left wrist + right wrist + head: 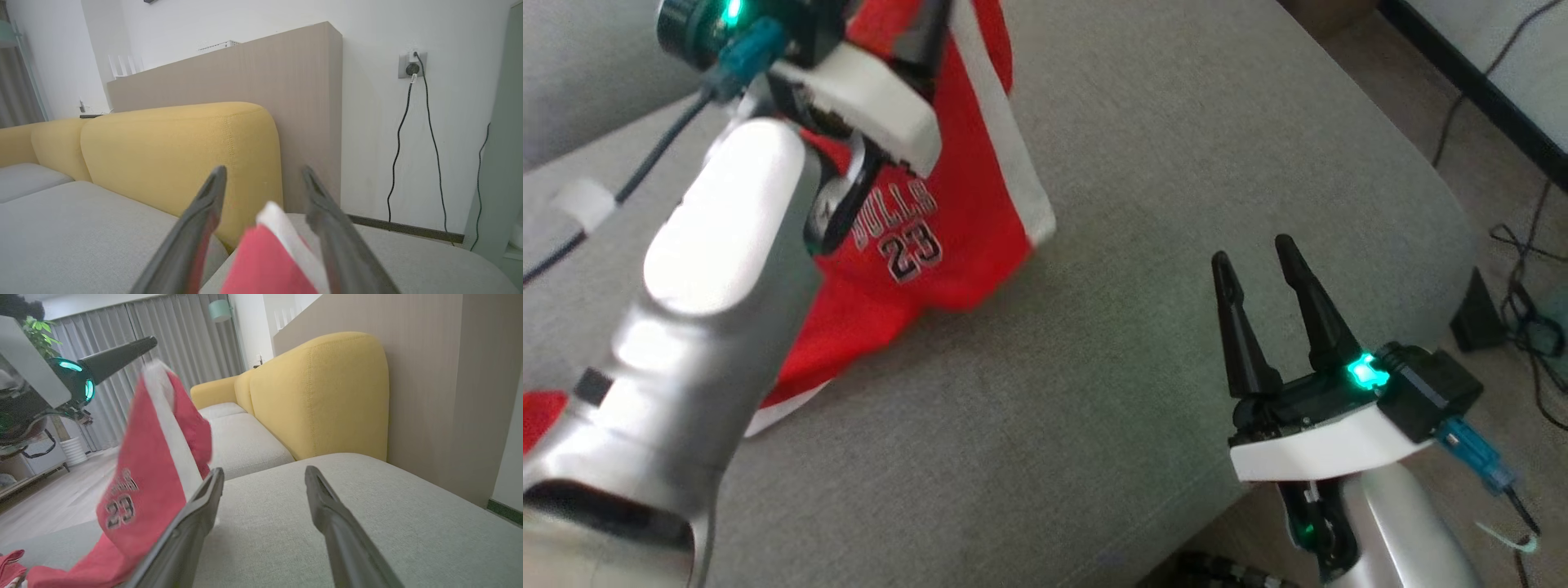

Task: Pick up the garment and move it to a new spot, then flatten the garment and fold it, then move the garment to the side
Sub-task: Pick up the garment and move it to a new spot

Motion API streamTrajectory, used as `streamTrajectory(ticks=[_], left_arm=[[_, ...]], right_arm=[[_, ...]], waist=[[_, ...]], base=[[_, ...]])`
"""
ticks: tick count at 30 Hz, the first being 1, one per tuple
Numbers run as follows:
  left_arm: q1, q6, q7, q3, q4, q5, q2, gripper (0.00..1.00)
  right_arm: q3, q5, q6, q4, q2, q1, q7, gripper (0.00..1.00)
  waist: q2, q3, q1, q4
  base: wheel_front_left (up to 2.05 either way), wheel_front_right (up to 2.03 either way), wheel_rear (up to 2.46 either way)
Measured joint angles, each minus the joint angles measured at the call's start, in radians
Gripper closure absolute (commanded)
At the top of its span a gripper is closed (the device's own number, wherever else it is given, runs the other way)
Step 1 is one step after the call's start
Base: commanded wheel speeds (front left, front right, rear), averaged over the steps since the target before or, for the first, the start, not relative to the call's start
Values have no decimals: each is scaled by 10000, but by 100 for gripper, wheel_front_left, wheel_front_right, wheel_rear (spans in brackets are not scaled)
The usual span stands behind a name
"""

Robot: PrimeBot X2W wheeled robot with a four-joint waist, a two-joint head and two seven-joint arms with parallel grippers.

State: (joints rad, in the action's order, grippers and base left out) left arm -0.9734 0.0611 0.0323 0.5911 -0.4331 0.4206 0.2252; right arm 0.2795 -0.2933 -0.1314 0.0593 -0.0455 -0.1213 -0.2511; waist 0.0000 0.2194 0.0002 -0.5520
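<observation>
The red garment [964,212] - white-trimmed, numbered 23 - rises in a peak above the grey sofa cushion [1160,147], its lower end trailing on the cushion toward the robot. The long axis runs from that raised tip down and toward the robot. The tip sits between the spread, unclamped fingers of the left gripper [263,173], plainly the nearer. The right gripper [1254,253] hovers well apart to the garment's right - fingers wide, empty.

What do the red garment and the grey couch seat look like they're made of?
Red garment: probably a smooth synthetic sports knit, faintly shiny; it hangs limp in soft folds. Grey couch seat: woven upholstery cloth, matte, with a fine visible weave.
</observation>
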Motion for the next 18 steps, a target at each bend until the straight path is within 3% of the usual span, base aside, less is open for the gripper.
streamTrajectory(ticks=[7,18], left_arm=[[-324,217,-897,209,-1306,-209,-4,0],[875,-98,-2253,15,-1066,-221,581,0]], right_arm=[[-88,-48,0,-38,0,-122,0,0],[-853,744,0,142,-2,-98,-2,0]], waist=[[0,176,-1,46],[0,-364,-2,1582]], base=[[0,0,0],[0,0,0]])
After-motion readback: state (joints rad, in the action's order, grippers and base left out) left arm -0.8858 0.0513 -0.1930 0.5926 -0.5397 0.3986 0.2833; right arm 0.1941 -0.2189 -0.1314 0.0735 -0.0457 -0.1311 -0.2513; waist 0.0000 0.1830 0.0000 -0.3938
